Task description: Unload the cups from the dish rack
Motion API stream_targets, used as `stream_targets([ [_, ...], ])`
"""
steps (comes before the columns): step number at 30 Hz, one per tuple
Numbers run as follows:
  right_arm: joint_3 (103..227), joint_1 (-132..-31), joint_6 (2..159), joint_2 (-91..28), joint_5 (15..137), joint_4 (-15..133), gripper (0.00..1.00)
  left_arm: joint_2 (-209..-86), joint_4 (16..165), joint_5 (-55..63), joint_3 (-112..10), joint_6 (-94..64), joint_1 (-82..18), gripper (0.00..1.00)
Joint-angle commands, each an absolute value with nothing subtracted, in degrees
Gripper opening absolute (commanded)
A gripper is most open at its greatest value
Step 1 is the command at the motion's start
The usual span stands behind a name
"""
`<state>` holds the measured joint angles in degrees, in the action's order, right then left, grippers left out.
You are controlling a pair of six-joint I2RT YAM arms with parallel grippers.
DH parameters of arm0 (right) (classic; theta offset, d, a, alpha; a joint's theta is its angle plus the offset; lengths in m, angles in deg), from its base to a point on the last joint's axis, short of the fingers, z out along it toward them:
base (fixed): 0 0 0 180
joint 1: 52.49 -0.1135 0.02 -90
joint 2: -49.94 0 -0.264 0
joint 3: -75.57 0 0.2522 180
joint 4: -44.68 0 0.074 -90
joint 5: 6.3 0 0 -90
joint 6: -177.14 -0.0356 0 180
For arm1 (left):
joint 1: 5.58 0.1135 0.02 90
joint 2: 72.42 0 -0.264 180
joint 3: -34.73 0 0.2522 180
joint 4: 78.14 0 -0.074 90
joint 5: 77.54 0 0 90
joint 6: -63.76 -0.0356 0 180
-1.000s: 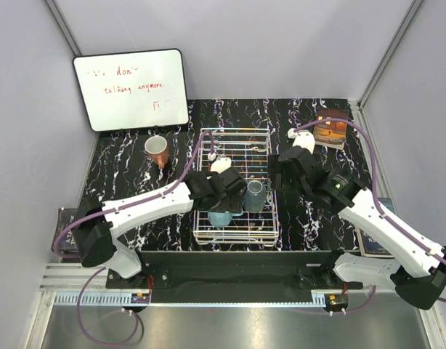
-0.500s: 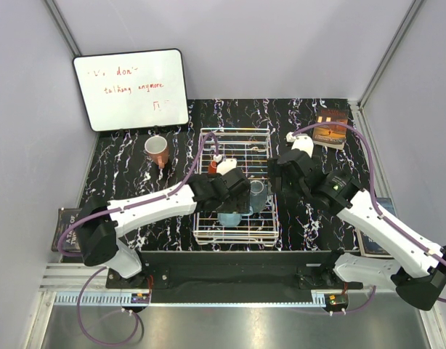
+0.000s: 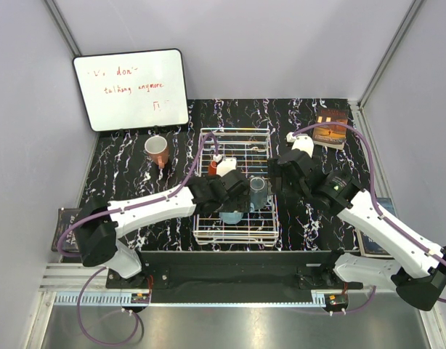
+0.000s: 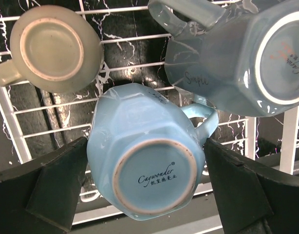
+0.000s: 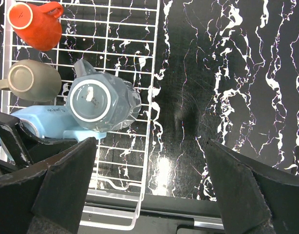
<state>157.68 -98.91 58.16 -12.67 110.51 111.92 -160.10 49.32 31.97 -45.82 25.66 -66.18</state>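
Left gripper (image 4: 148,187) has crept further over the white wire dish rack (image 3: 261,233), jaws spread either side of the upturned light blue faceted mug (image 4: 147,165), not yet closed; right gripper (image 5: 149,187) hovers nearby, spread, empty.

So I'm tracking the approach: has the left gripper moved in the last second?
Yes. The left gripper slid slightly right across the rack, ending astride the light blue mug.
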Motion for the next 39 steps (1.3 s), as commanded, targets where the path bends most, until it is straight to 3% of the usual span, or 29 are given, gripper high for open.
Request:
stream_targets([
  [1,157.79,-99.34,57.52,-12.28,110.42,111.71,1.0,-162.68,42.93,33.29,-41.79,23.16,-65.96,0.99],
  [7,158.5,-99.34,57.78,-12.81,110.86,111.71,1.0,-161.63,41.7,34.17,-42.14,23.59,-65.96,0.99],
  [21,159.37,-99.34,59.54,-20.8,105.15,106.0,1.0,-146.35,33.08,39.27,-49.43,22.11,-65.96,0.99],
  [30,160.96,-99.34,60.5,-24.24,104.0,103.62,1.0,-148.1,33.08,38.83,-48.82,23.41,-65.96,0.99],
  [39,161.48,-99.43,61.73,-29.68,101.55,100.81,1.0,-141.78,33.08,42.17,-49.7,23.86,-65.96,0.99],
])
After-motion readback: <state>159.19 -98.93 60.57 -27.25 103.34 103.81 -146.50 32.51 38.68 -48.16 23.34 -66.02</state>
